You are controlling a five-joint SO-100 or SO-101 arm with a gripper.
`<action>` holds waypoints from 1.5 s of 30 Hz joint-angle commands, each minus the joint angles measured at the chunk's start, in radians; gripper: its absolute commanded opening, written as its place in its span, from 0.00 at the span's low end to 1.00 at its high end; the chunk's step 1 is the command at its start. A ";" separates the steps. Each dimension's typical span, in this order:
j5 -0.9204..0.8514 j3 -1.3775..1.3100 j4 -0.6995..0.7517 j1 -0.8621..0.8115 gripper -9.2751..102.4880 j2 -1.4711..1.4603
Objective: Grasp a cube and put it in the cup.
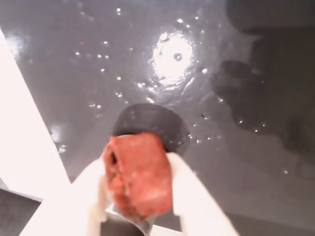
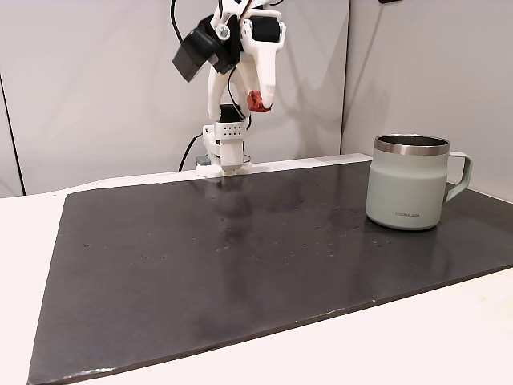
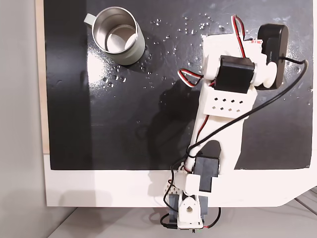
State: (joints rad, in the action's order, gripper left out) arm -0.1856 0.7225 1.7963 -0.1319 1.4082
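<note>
Your tool is clamped on the red cube, raised high above the table. Cup stands upright near the right edge in that fixed view.

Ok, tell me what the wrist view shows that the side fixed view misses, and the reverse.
Wrist view alone: the cube's ridged face up close, pinched between white fingers, with glare on the dark mat below. Fixed view alone: the whole cup standing at the mat's right end and the raised arm. Both: the gripper shut on the cube above the mat.
</note>
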 commanded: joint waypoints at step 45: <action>0.169 -0.706 -0.106 0.365 0.16 -0.448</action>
State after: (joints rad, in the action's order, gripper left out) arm -0.0383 0.0813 1.7303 0.2178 0.9480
